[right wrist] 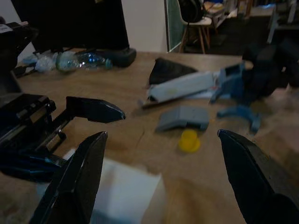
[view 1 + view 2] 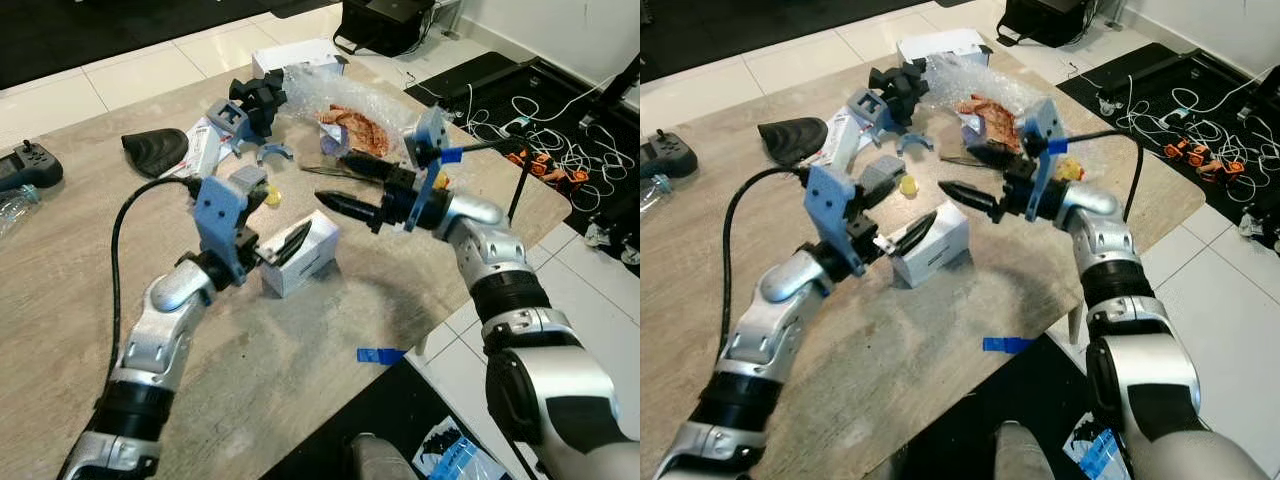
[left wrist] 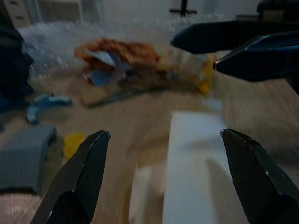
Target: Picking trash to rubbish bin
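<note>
- Blue tape (image 2: 380, 355) lies on the table (image 2: 60, 300) edge, nearest the robot.
- Left gripper (image 2: 290, 245) sits low over the white box (image 2: 305, 262), fingers spread wide, gripping nothing; the box lies between and under the fingers (image 3: 81, 179), one finger hovering above it.
- The box stands mid-table, just right of the left wrist.
- Right gripper (image 2: 352, 186) hovers just beyond the box, fingers apart and empty, tips pointing toward the left gripper.
- Yellow cap (image 2: 907, 184) and grey piece (image 2: 878, 178) lie on the table just behind the box.
- Farther back: a white tube (image 2: 200, 150), a black pad (image 2: 155, 150), blue bits (image 2: 273, 152), a black and blue part (image 2: 255, 100).
- Orange wrapper (image 2: 352, 128) lies on bubble wrap (image 2: 330, 85) at the far right of the table.
- White carton (image 2: 290, 57) stands at the far edge.
- Controller (image 2: 28, 165) and a plastic bottle (image 2: 15, 208) are at the far left.
- Cables (image 2: 560, 140) lie on the floor (image 2: 140, 70) to the right; a black bag (image 2: 385, 22) beyond the table.
</note>
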Controlling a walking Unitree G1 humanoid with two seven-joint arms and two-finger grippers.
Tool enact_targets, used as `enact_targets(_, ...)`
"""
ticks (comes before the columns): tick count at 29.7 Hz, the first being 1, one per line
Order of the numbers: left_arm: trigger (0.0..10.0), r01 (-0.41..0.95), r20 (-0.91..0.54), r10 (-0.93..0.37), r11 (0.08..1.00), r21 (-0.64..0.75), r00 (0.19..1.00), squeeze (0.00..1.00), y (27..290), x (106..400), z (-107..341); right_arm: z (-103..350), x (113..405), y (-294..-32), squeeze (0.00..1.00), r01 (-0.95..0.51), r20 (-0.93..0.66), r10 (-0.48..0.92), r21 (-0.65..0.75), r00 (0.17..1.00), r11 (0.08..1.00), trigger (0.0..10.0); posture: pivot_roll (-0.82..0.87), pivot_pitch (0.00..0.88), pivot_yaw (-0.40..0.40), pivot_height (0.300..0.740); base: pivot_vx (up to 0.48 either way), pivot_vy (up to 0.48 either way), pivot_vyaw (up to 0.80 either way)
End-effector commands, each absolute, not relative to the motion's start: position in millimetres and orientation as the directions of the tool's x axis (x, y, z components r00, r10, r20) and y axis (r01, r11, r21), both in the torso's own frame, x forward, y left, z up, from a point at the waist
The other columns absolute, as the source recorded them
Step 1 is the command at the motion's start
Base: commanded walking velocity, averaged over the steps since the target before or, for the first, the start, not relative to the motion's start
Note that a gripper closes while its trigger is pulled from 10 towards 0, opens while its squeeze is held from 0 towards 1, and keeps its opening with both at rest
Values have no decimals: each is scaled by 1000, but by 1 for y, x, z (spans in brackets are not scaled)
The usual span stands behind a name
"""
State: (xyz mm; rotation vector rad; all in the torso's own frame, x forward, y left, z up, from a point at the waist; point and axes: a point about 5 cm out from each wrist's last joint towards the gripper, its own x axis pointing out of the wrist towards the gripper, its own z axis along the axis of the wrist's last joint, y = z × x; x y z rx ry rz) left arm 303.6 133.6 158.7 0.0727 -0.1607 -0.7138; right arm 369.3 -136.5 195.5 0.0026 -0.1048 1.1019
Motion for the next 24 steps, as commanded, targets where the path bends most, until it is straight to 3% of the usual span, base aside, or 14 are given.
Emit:
enact_targets(1,10000,668,110,-681,732,131,724,0,133,300,159,191,368,-137,0,-892,80,892,-44,445,449,10000,-31,97,-6,740,0,0,0)
enact_targets(9,10000,672,41,-689,717,187,723,0,141,299,150,172,366,-138,0,-870,23,872,-47,489,490,10000,-29,98,-4,740,0,0,0)
enact_targets(24,10000,852,-43,-851,524,2,524,0,123,273,138,156,360,-139,0,-873,0,873,-11,488,488,10000,-33,99,-3,740,0,0,0)
